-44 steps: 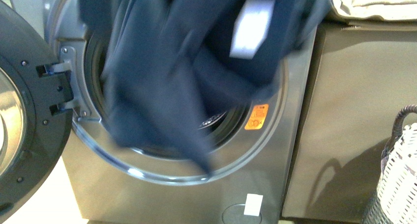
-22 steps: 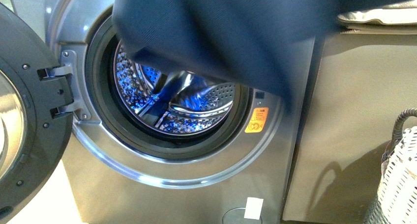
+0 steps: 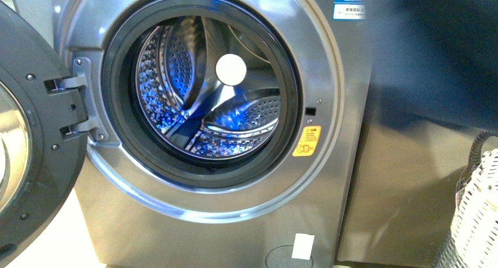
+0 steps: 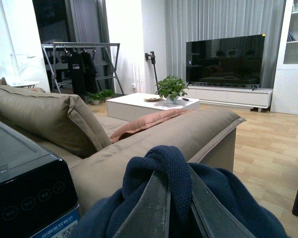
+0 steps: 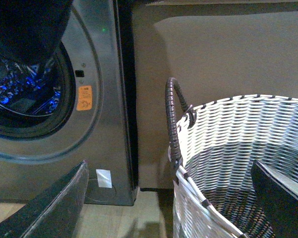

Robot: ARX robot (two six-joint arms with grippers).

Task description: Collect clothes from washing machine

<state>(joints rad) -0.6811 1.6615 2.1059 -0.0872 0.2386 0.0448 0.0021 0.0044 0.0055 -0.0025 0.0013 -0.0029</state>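
The washing machine (image 3: pixel 329 180) stands with its door (image 3: pixel 29 138) swung open to the left. Its perforated steel drum (image 3: pixel 176 74) shows no clothes inside. The dark navy clothes (image 3: pixel 434 50) hang blurred at the upper right in the front view, off the drum mouth. In the left wrist view my left gripper (image 4: pixel 176 171) is shut on a bunched fold of the clothes (image 4: pixel 164 163). My right gripper (image 5: pixel 169 166) is open and empty over the rim of the woven basket (image 5: pixel 238 144). The machine (image 5: pixel 104 99) and the hanging clothes (image 5: pixel 25 25) show beside it.
The grey-white woven basket (image 3: pixel 478 209) stands on the floor right of the machine, against a brown cabinet (image 3: pixel 411 186). A yellow sticker (image 3: pixel 307 140) is beside the porthole. The left wrist view shows a sofa (image 4: pixel 154 144), low table and TV behind.
The clothes have moved up and to the right, out of the drum mouth. The drum, covered one second ago, is now fully in view.
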